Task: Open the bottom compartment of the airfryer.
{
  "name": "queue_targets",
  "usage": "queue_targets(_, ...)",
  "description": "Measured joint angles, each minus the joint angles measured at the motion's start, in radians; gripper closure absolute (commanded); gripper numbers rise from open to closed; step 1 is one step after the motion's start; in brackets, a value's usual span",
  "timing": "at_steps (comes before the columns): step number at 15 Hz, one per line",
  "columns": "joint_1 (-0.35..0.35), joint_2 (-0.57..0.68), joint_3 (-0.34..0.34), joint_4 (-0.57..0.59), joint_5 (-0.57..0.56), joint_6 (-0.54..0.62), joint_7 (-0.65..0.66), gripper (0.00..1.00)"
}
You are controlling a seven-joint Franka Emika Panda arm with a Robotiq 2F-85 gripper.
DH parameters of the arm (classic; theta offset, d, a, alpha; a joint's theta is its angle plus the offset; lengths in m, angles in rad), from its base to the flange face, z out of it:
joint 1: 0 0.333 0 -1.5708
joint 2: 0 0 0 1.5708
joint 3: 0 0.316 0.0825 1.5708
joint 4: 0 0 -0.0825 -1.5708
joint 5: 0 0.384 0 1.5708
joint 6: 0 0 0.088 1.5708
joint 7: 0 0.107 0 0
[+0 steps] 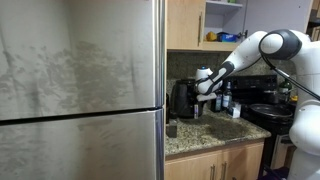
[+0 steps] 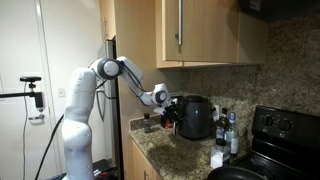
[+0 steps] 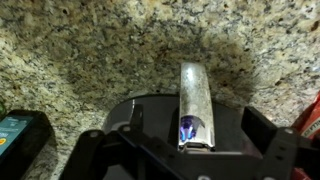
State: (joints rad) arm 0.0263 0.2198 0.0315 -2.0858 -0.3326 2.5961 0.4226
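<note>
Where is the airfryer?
The airfryer sits on the counter in an exterior view, between the fridge and the stove, right by the gripper.

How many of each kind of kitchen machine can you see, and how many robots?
Airfryer: 1
Stove: 1
Fridge: 1
Robot arm: 1
Total: 4

Speckled granite counter; glossy dark airfryer.
</note>
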Motion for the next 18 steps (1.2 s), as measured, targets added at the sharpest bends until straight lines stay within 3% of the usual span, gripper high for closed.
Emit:
queue_targets(4,0.013,0.024,-0.007,0.021,0.097,0.026,-0.023,0.0)
queue_targets(5,0.014,0.037,-0.007,0.03,0.128,0.044,-0.031,0.09)
queue_targets(6,0.015,0.048,-0.008,0.039,0.149,0.061,-0.033,0.27)
queue_targets(9,0.028,0.075,-0.033,0.053,0.153,0.114,-0.025,0.48)
queue_targets(14,0.095,0.104,-0.13,0.052,0.074,0.195,0.039,0.81)
queue_targets(18,0.164,0.101,-0.196,0.037,-0.004,0.203,0.075,0.85)
